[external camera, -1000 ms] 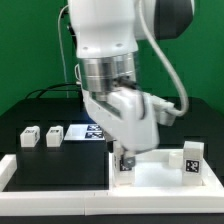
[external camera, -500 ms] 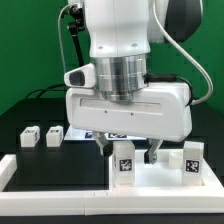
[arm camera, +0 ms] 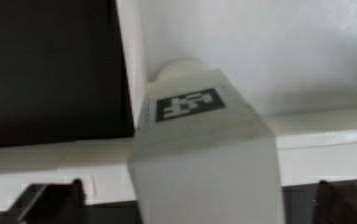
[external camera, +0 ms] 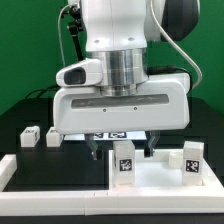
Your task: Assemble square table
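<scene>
Okay, nearest the camera I see one rail (external camera: 50, 188) along the front edge. Beside it, at the exterior view's right, one tabletop (external camera: 165, 183) lies flat. I count four legs. Two stand upright on the tabletop: the first leg (external camera: 125, 162) near its left end, the second leg (external camera: 192, 160) near its right end. The arm hangs straight down over the first leg, its hand broadside to the camera. My gripper (external camera: 122, 150) is open, with a finger (external camera: 95, 150) on either side of that leg and a gap at both sides in the wrist view. Farther back at the left, the third leg (external camera: 28, 136) and fourth leg (external camera: 53, 133) sit apart on the black table (external camera: 45, 162). The marker board (external camera: 110, 135) lies behind the hand.
</scene>
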You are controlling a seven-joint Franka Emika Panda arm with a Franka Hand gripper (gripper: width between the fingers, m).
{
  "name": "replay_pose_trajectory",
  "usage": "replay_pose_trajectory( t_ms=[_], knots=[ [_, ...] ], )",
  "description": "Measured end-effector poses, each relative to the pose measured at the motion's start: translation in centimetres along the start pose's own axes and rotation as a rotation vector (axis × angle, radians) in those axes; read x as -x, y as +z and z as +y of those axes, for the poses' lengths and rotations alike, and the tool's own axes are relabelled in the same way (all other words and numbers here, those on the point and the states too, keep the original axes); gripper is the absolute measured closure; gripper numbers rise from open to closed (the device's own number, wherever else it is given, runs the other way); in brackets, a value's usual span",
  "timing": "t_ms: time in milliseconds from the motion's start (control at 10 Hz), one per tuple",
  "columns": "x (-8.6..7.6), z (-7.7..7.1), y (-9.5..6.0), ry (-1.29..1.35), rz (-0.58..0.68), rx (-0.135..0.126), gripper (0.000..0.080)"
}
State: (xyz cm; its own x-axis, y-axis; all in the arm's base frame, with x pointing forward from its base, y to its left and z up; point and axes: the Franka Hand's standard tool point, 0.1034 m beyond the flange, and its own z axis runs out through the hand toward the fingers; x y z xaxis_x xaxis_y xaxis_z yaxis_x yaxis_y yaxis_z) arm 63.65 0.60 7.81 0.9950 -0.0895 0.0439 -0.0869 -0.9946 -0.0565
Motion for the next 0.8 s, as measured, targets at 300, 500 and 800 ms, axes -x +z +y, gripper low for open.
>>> replay_pose_trajectory(
  t_ms=[300,500,800],
  knots=[
    [0.02,0.14,0.03,0.149,-0.001,-0.001,0.0506],
    [0.03,0.3,0.05,0.277,-0.001,0.0,0.0506],
    [0.35,0.34,0.09,0.616,-0.015,0.011,0.0506]
  ],
)
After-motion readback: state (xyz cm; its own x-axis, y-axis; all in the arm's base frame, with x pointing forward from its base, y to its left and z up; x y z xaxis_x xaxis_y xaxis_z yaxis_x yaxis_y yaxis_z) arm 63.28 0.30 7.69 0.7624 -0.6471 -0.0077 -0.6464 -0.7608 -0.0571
